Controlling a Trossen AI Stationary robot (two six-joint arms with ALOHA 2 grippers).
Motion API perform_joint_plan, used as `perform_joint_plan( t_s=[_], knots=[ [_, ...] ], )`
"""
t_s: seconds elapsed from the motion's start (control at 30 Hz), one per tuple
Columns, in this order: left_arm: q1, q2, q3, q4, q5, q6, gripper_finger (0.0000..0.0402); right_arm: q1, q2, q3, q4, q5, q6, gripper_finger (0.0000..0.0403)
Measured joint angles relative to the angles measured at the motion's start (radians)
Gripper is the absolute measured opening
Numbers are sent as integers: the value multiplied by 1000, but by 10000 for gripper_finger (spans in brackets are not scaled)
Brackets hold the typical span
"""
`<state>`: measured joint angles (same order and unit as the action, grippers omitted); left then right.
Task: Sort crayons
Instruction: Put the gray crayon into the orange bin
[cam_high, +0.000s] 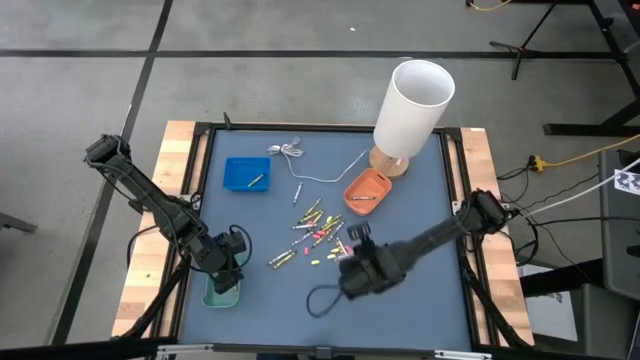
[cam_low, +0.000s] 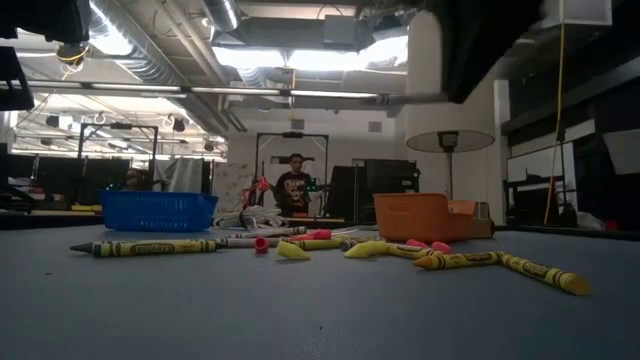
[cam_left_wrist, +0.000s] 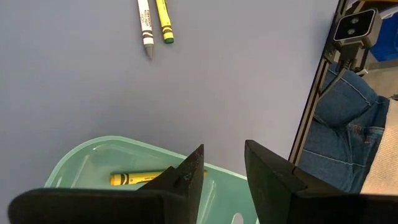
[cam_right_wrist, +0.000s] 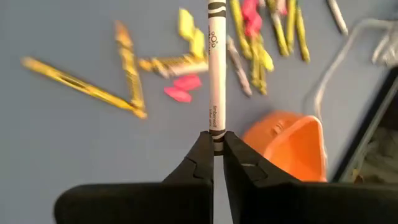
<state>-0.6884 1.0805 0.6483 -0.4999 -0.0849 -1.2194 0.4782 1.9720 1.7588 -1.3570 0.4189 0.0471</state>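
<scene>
Your table (cam_high: 420, 300) carries three trays: blue (cam_high: 246, 173) at the far left, orange (cam_high: 367, 191) by the lamp (cam_high: 410, 112), and green (cam_high: 221, 293) at the near left edge. The loose crayons (cam_high: 318, 232) lie scattered mid-table between them.

The right gripper (cam_right_wrist: 217, 152) is nearer that scatter, just on its near side in the high view, and it is pinched tight on one end of a white crayon (cam_right_wrist: 216, 68). The crayon's long axis runs straight out from the fingertips, in line with the gripper. From there the orange tray lies close by on the far side, nearer than the other two; which tray takes white I cannot tell, so judge that before you carry.

The left gripper (cam_left_wrist: 222, 168) hangs over the green tray with its fingers apart, gripping nothing. A yellow crayon (cam_left_wrist: 138, 178) lies in that tray below it, and two more, one white (cam_left_wrist: 145, 26) and one yellow (cam_left_wrist: 163, 20), lie side by side on the mat beyond.

Only the right wrist view shows you the grip and the white stick; in the high view it is too small to pick out. The high view alone gives the tray layout. The low view shows the crayons lying flat, with neither gripper clearly seen, and a person standing far back in the room.
</scene>
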Motion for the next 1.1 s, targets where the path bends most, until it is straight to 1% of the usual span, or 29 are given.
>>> perform_joint_plan(
  t_s=[0.27,0.53,0.7,0.9,1.1],
  knots=[
    [0,0,0,0,0,0,101,-198,0,0,-138,0,-40,10],
    [0,0,0,0,0,0,101,-407,-2,-57,-137,-6,-118,11],
    [0,0,0,0,0,0,101,-517,-2,-102,-136,-34,-157,11],
    [0,0,0,0,0,0,101,-590,-2,-131,-129,-73,-193,12],
    [0,0,0,0,0,0,101,-619,-2,-136,-117,-87,-213,12]
  ],
)
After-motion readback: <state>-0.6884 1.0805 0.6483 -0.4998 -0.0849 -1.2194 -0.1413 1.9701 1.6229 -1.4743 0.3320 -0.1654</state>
